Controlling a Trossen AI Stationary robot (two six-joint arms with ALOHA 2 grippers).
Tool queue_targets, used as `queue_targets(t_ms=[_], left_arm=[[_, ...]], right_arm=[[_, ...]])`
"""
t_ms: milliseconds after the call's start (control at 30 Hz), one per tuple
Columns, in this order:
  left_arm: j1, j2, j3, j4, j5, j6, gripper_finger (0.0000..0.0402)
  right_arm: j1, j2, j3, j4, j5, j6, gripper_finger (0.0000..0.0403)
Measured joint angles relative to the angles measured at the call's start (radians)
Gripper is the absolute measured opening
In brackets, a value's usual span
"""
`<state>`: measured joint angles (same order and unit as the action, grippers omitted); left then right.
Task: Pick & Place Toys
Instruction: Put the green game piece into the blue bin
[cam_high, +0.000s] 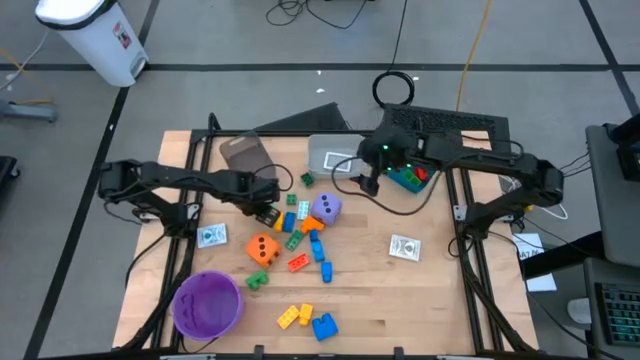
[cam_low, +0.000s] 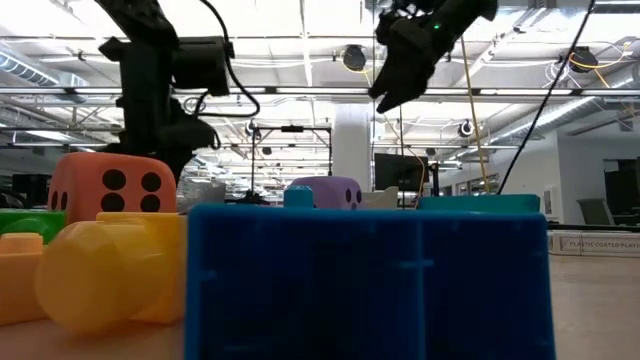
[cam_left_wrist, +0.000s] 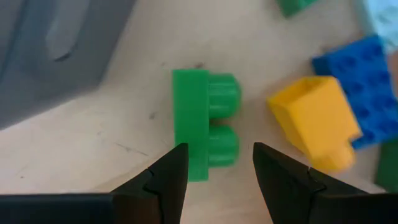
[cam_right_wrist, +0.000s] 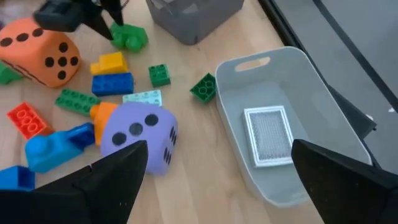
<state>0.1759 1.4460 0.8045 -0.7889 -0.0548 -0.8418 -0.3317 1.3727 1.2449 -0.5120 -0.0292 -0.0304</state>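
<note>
One green two-stud brick (cam_left_wrist: 202, 130) lay on its side on the table (cam_high: 420, 290), its lower end between the half-spread fingers of the left gripper (cam_left_wrist: 214, 171), neither fingertip clearly touching it. A yellow brick (cam_left_wrist: 317, 124) sat at the gripper's two o'clock, a grey bin (cam_left_wrist: 56, 50) at ten o'clock. The right gripper (cam_high: 368, 182), fingers spread wide and empty, hung above the white bin (cam_right_wrist: 280, 124) holding a whitish card (cam_right_wrist: 267, 135), the purple die (cam_right_wrist: 140, 137) near it.
</note>
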Motion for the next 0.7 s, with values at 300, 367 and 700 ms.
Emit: queue_targets(t_ms=[300,367,700], left_arm=[[0.032,-0.022,0.001,0.0,0.01,-0.081,0.0189],[0.041,-0.023,0.001,0.0,0.005,-0.08,0.0189],[0.07,-0.023,0.001,0.038,0.012,-0.049,0.0189]], right_arm=[[-0.003,-0.162,-0.182,0.027,0.002,0.049,0.0391],[-0.003,-0.185,-0.221,0.039,0.001,0.063,0.0391],[-0.003,-0.224,-0.338,0.096,-0.001,0.124,0.0391]])
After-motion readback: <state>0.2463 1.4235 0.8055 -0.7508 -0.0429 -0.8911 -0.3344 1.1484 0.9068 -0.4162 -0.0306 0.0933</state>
